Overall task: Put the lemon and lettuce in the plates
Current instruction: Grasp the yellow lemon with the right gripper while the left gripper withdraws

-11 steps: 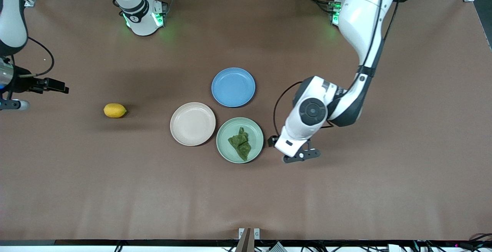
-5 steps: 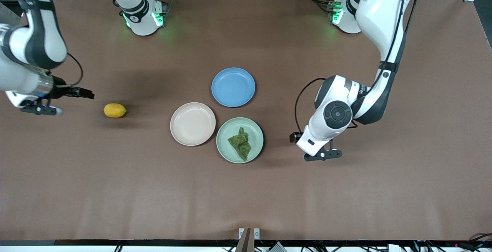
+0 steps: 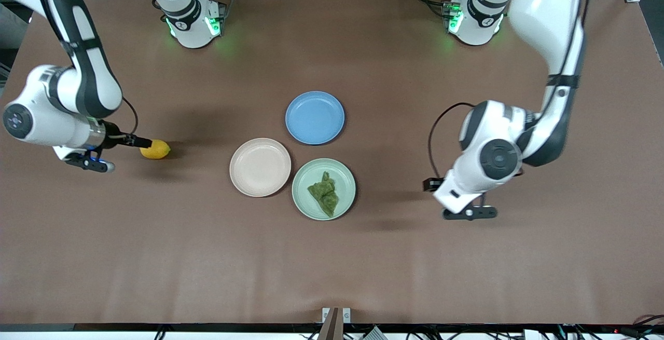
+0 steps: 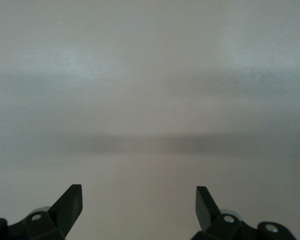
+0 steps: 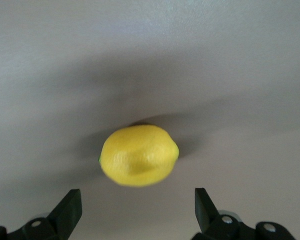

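Yellow lemon (image 3: 155, 149) sits at nine o'clock from the beige-pink plate (image 3: 260, 167), right gripper (image 5: 135, 212) spread wide over it, needing a drop and squeeze, while lettuce (image 3: 324, 193) lies in the mint plate (image 3: 347, 176) and the open left gripper (image 4: 139, 205) moves away from the plates.

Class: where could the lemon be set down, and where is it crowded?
Free: the beige-pink plate and blue plate hold nothing. Crowded: the mint plate carries the lettuce, and the three plates almost touch. The lemon lies toward the right arm's end.
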